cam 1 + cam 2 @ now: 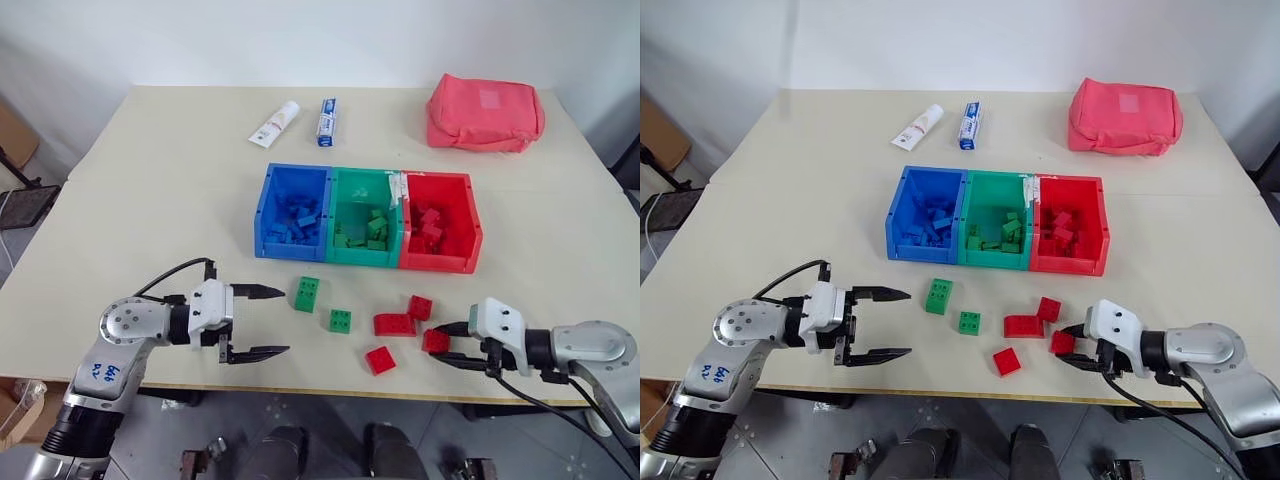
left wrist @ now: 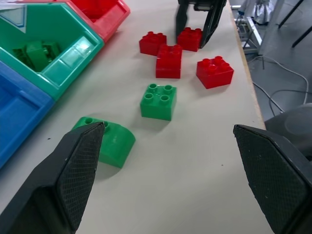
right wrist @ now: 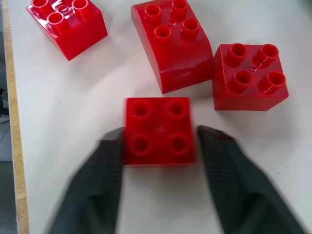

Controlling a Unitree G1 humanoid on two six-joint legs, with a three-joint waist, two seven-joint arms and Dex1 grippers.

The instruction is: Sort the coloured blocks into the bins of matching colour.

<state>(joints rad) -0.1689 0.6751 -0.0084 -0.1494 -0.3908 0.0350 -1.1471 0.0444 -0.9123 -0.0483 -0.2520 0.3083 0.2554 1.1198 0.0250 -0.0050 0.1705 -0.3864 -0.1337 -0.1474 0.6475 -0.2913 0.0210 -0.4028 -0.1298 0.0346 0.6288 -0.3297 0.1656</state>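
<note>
My right gripper (image 3: 158, 146): clamped on red block (image 3: 158, 130), on bench (image 1: 150, 200) near front edge | My left gripper (image 1: 260, 322): spread wide, empty, beside green block (image 1: 307, 293) | bins (image 1: 366, 220): behind blocks

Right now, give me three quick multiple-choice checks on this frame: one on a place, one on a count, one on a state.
1. The middle bin of the row is:
A. blue
B. red
C. green

2. How many green blocks lie loose on the table?
A. one
B. two
C. four

3. The left tool is:
A. open and empty
B. shut on a green block
C. shut on a white tube

Key:
1. C, the green one sits between the blue bin and the red bin.
2. B, two lie in front of the bins.
3. A, its fingers stand wide apart with nothing between them.
</note>
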